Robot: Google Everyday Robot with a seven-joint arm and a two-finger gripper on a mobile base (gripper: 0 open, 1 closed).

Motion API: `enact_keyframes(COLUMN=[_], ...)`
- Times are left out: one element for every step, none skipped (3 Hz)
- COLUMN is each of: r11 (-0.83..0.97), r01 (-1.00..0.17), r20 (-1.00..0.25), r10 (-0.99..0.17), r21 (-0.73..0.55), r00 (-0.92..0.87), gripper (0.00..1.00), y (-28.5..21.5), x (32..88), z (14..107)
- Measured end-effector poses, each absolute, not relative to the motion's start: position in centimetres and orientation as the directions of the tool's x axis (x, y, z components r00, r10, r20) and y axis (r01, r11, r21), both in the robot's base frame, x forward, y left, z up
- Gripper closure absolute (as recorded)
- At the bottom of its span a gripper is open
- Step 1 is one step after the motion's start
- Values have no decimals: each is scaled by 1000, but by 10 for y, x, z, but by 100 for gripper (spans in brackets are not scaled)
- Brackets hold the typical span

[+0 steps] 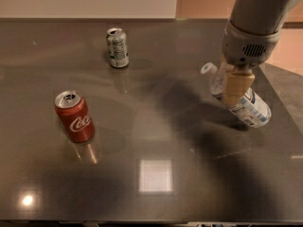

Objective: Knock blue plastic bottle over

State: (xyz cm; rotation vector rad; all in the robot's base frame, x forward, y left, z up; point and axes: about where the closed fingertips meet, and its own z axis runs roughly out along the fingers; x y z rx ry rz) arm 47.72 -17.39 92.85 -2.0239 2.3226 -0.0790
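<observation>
The blue plastic bottle [246, 107] leans steeply over the dark table [156, 126] at the right. Its white cap [207, 69] points up-left and its labelled body points down-right. My gripper [236, 86], tan below a grey wrist, hangs from the upper right. Its fingers are on either side of the bottle's upper part, and it hides part of the bottle.
A red Coca-Cola can [74, 116] stands upright at the left. A green-and-white can [117, 47] stands upright at the back centre. The table's right edge [279, 103] runs close behind the bottle. A pale wall lies beyond the far edge.
</observation>
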Motion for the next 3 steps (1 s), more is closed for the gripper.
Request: enact_keyframes(r11=[95, 55, 55], r01=[-994, -998, -998], r20=[36, 53, 53], r10=[-995, -997, -997], r21=[-58, -6, -6], r00=[-97, -56, -56], gripper=[12, 0, 0], y=[-170, -163, -163], x=[476, 470, 470], z=[914, 893, 893])
